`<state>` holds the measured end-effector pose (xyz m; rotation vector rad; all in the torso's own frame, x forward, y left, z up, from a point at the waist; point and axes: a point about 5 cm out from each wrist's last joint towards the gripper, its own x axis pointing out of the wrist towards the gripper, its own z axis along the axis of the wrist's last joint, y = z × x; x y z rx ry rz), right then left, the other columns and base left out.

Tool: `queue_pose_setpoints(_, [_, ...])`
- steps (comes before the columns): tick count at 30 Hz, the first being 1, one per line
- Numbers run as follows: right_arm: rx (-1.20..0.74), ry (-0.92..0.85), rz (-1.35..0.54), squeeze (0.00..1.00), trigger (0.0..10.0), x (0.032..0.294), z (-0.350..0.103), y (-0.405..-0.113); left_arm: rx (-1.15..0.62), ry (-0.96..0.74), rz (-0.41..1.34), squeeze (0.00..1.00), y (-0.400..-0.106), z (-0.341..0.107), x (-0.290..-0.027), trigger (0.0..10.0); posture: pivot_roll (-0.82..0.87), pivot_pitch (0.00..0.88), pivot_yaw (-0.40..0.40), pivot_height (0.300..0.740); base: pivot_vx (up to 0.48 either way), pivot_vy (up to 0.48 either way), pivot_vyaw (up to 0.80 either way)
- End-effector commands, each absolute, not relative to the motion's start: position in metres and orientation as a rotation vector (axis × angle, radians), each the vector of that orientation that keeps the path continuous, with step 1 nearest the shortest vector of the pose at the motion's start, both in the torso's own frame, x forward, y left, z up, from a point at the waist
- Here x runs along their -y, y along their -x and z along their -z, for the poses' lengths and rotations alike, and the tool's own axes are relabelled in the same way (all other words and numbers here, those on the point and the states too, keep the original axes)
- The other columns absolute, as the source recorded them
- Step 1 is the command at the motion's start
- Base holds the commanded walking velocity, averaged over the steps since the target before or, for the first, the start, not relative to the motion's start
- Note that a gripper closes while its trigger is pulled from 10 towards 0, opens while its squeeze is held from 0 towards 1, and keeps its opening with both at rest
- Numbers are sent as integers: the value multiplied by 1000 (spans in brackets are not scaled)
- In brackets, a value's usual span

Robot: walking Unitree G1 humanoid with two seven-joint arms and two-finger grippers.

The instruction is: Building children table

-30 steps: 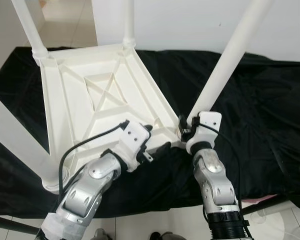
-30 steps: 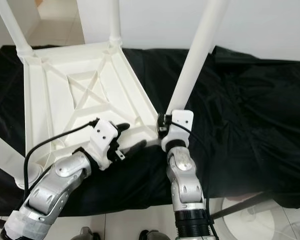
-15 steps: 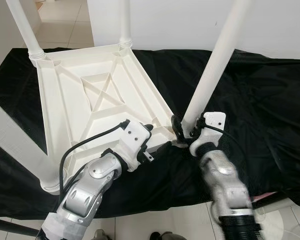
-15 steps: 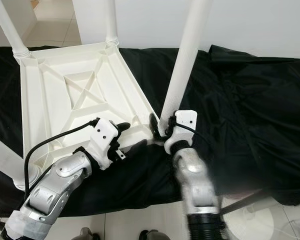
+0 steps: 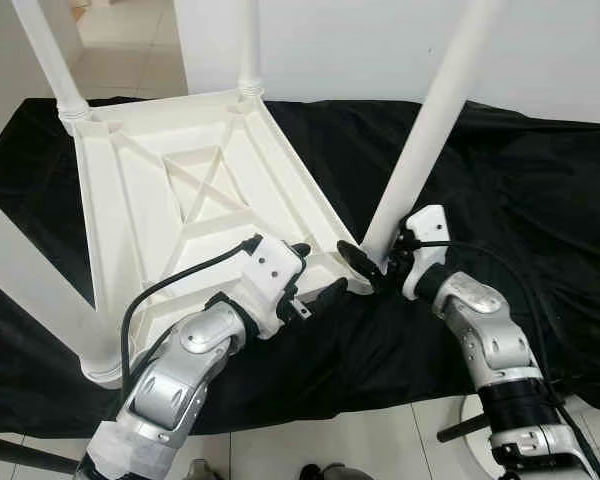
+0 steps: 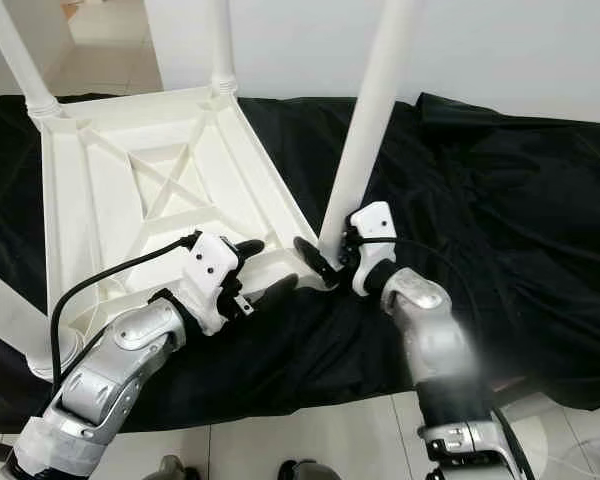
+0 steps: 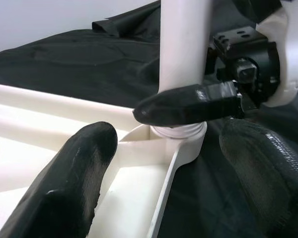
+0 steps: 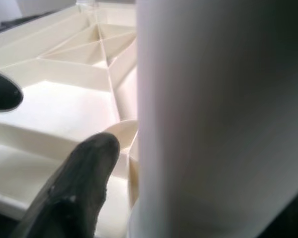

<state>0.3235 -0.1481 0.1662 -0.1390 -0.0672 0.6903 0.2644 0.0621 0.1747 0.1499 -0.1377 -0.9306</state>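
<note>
The white table (image 5: pixel 180 190) lies upside down on a black cloth (image 5: pixel 520 190), its ribbed underside up and its legs pointing upward. The near-right leg (image 5: pixel 420 130) stands in the corner socket (image 7: pixel 176 133) at the table's near right corner, leaning slightly. The right gripper (image 5: pixel 375 262) is at the base of this leg, jaws open around it just above the socket, one finger (image 7: pixel 188 105) lying across the leg's front in the left wrist view. Compared with a second ago, the right arm (image 5: pixel 480 330) has swung outward to the robot's right: its forearm then rose nearly straight up beneath the leg, and it now reaches in from the side, the wrist turned. The leg remains in the same corner. The left gripper (image 5: pixel 315 275) stays at the table's near edge beside that corner, jaws wide, fingers spread on either side of the rim, little changed in place.
</note>
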Motion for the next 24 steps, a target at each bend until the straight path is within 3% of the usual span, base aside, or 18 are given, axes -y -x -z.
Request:
queue_pose_setpoints(1, [53,165,-701,0,2431,150,-164,-325,134,-158,945,0,-264,-173,-60,10000,-50,99,-49,740,0,0,0])
queue_pose_setpoints(2, [37,163,-705,0,0,152,-161,-326,135,-158,942,0,-264,-173,-61,10000,-46,100,-52,740,0,0,0])
queue_pose_setpoints(11, [7,124,-700,0,0,157,-151,-322,134,-156,934,0,-264,-173,-62,10000,-45,109,-52,740,0,0,0])
queue_pose_setpoints(12, [11,111,-670,0,10000,159,-150,-321,132,-156,936,0,-263,-172,-62,10000,-47,113,-53,740,0,0,0])
queue_pose_setpoints(18, [21,84,-565,0,10000,159,-150,-320,124,-155,935,0,-263,-171,-63,10000,-48,117,-52,740,0,0,0])
queue_pose_setpoints(24, [2,-31,-253,0,10000,154,-148,-316,121,-157,937,0,-262,-170,-63,10000,-53,120,-46,740,0,0,0])
